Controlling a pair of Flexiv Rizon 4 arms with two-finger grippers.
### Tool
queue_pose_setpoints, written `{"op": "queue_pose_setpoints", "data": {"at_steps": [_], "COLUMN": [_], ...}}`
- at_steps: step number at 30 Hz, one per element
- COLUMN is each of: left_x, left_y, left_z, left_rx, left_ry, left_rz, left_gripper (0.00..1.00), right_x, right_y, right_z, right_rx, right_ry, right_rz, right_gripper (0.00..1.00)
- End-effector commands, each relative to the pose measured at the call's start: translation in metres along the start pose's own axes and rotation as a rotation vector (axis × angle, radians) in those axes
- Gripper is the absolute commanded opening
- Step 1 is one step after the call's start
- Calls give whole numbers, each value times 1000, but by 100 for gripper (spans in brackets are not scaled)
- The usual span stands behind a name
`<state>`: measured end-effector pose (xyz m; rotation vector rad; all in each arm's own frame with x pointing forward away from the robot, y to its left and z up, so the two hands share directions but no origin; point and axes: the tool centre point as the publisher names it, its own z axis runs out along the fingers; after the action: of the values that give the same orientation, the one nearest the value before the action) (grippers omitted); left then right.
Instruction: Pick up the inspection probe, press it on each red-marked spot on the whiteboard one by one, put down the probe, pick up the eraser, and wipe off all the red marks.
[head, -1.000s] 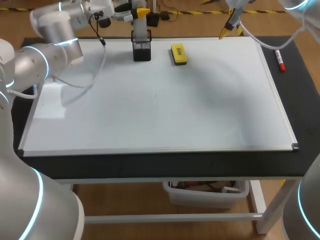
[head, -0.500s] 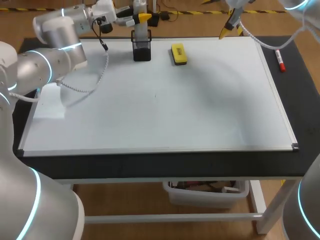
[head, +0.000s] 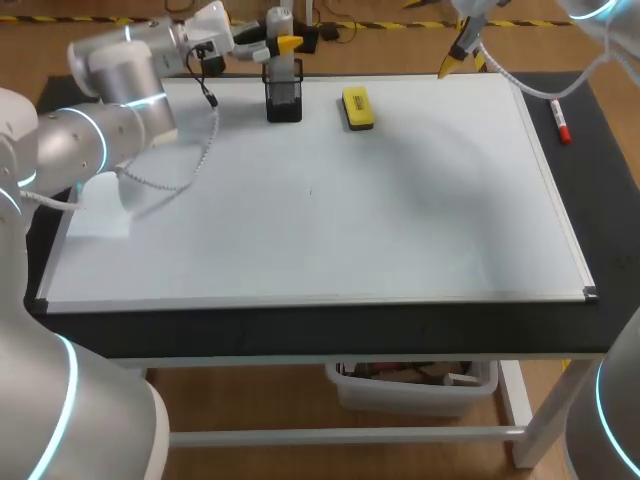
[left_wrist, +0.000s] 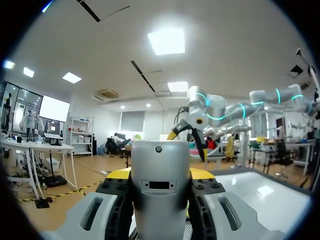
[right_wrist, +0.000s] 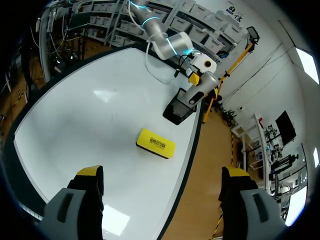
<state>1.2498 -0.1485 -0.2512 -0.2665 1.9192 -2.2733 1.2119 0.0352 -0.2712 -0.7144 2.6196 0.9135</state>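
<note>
The inspection probe (head: 277, 22), a grey-white cylinder, stands over the black mesh holder (head: 283, 97) at the whiteboard's far edge, its lower end at the holder's mouth. My left gripper (head: 287, 46) is shut on the probe. In the left wrist view the probe (left_wrist: 160, 195) fills the gap between the yellow tips of the left gripper (left_wrist: 160, 175). The yellow eraser (head: 357, 107) lies on the whiteboard (head: 330, 220) just right of the holder. I see no red marks on the board. My right gripper (right_wrist: 162, 175) hangs wide open above the board's far right edge, with the eraser (right_wrist: 155, 143) ahead of it.
A red marker (head: 561, 121) lies on the black tabletop (head: 600, 180) right of the whiteboard. The left arm's cable (head: 190, 160) hangs over the board's far left part. A faint small speck (head: 310, 190) shows near the board's middle.
My left arm's wrist has swung and brought the gripper with the probe slightly lower, toward the holder. The right arm, eraser and marker have not moved.
</note>
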Motion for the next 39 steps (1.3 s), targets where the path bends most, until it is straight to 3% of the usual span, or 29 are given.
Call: {"op": "queue_pose_setpoints", "data": {"at_steps": [1, 23, 24, 29, 30, 39], "left_x": [-10, -12, -12, -10, -10, -10], "left_y": [10, 22, 22, 21, 21, 14], "left_z": [2, 2, 2, 0, 0, -5], "left_rx": [18, 4, 3, -6, -8, -22], "left_ry": [879, 917, 918, 924, 924, 917], "left_rz": [1, -6, -7, -3, -3, 14], "left_gripper": [0, 0, 20, 50, 100, 100], "right_x": [1, 1, 1, 1, 1, 1], "right_y": [1, 1, 1, 1, 1, 1], "right_z": [-2, -2, -2, -2, -2, -2], "right_rx": [6, 6, 6, 6, 6, 6], "right_ry": [3, 3, 3, 3, 3, 3], "right_rz": [-2, -2, -2, -2, -2, -2], "right_gripper": [100, 100, 100, 100, 100, 100]}}
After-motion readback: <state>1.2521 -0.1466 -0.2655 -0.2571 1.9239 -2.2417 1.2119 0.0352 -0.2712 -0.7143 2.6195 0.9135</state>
